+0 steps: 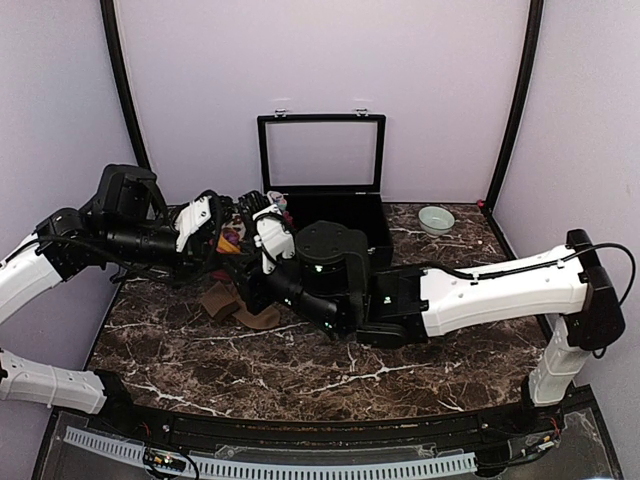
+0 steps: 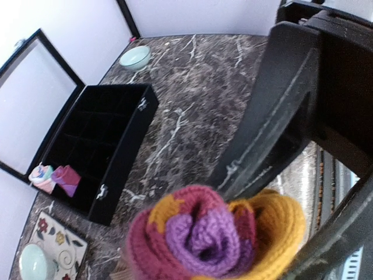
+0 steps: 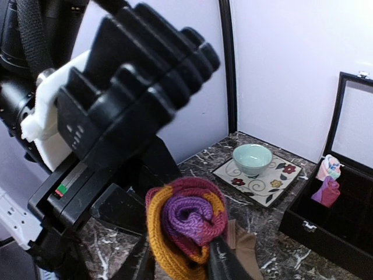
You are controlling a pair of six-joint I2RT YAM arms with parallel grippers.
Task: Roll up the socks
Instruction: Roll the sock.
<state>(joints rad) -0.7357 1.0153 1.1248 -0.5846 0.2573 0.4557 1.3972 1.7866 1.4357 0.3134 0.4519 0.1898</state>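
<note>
Left wrist view: red-maroon sock roll point(image 2: 215, 239) appears unfinished, held aloft, pinched in left claw point(image 2: 262, 224); right claw point(image 3: 182, 262) straddles it, grip unclear. Outstanding: tan-brown pair point(image 1: 235, 305) lies loose on table point(image 1: 400, 360), unrolled.

Left arm point(image 1: 130, 240) and right arm point(image 1: 500, 290) meet above tan socks point(image 1: 232, 306) on table point(image 1: 300, 372); open black box point(image 1: 340, 212) behind, bowl point(image 1: 436, 219) back right.

Dark marble table point(image 1: 400, 370), black divided box point(image 2: 125, 156), tan socks point(image 1: 228, 300), pale bowl point(image 1: 436, 219)

Maroon sock bundle point(image 2: 210, 239), rolled in an orange-purple spiral, I see held aloft, left; tan-brown socks point(image 1: 235, 305) lie crumpled beneath.
</note>
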